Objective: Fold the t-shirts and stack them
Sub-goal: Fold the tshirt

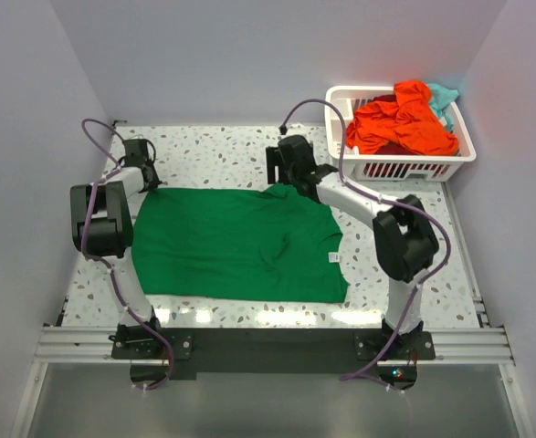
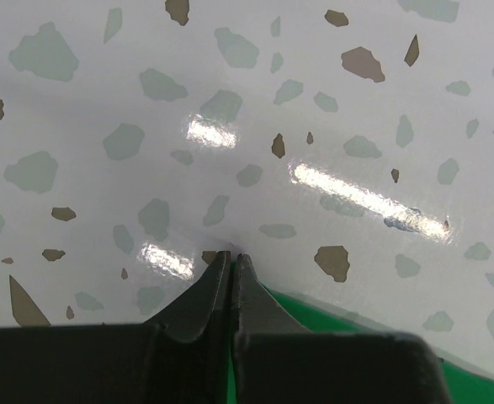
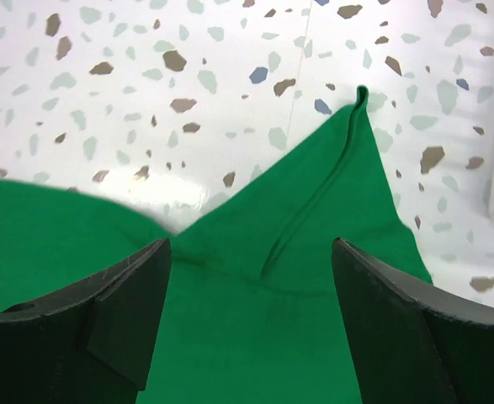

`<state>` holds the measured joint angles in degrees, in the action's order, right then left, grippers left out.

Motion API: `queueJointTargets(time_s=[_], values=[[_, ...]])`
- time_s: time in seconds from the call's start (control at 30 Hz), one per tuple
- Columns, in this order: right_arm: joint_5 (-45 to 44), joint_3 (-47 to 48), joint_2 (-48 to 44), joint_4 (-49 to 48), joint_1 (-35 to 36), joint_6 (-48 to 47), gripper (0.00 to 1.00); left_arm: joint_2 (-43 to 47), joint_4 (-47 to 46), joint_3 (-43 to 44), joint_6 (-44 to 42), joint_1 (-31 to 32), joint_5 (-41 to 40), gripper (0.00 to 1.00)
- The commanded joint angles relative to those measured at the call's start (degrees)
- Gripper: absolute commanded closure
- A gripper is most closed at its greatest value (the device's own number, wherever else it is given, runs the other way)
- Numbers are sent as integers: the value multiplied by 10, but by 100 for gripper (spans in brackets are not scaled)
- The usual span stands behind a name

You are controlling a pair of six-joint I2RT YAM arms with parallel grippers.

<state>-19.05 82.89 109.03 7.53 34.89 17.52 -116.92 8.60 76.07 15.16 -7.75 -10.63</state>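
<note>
Top external view: a green t-shirt (image 1: 231, 242) lies spread flat on the speckled table (image 1: 222, 151), its small white neck label (image 1: 331, 259) toward the right side.
Basket: a white slotted plastic basket (image 1: 404, 169) stands at the far right corner of the table, well apart from the green shirt.
Basket contents: a crumpled orange-red t-shirt (image 1: 400, 123) fills most of it, and a teal t-shirt (image 1: 446, 96) shows behind it at the far right.
Left gripper (image 1: 147, 178): it sits at the far left corner of the green shirt, down on the table.
Left jaws: the left wrist view shows the fingers pressed together at their tips (image 2: 232, 257), with a sliver of green in the seam between them and the shirt's edge (image 2: 482, 391) running off to the right, so they pinch the corner.
Right gripper (image 1: 284, 178): it is at the far edge of the shirt, right of centre.
Right jaws: the right wrist view shows them spread wide (image 3: 251, 252) and holding nothing.
Cloth under right gripper: a pointed flap of the green shirt (image 3: 314, 210) with a raised crease lies between the fingers (image 3: 129, 311); whether they touch the cloth cannot be told.
</note>
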Motion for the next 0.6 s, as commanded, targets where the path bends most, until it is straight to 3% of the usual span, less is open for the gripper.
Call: queueJointTargets(time_s=[0.0,0.3,0.57], values=[[18,80,63,27,-25,-8,20,-1,-11,14,-14,-4,6,100],[28,277,229,104,-57,-2,23,3,-15,10,-14,-5,11,100],[15,325,276,124,-71,7,24,2,-17,11,-14,-4,12,100]])
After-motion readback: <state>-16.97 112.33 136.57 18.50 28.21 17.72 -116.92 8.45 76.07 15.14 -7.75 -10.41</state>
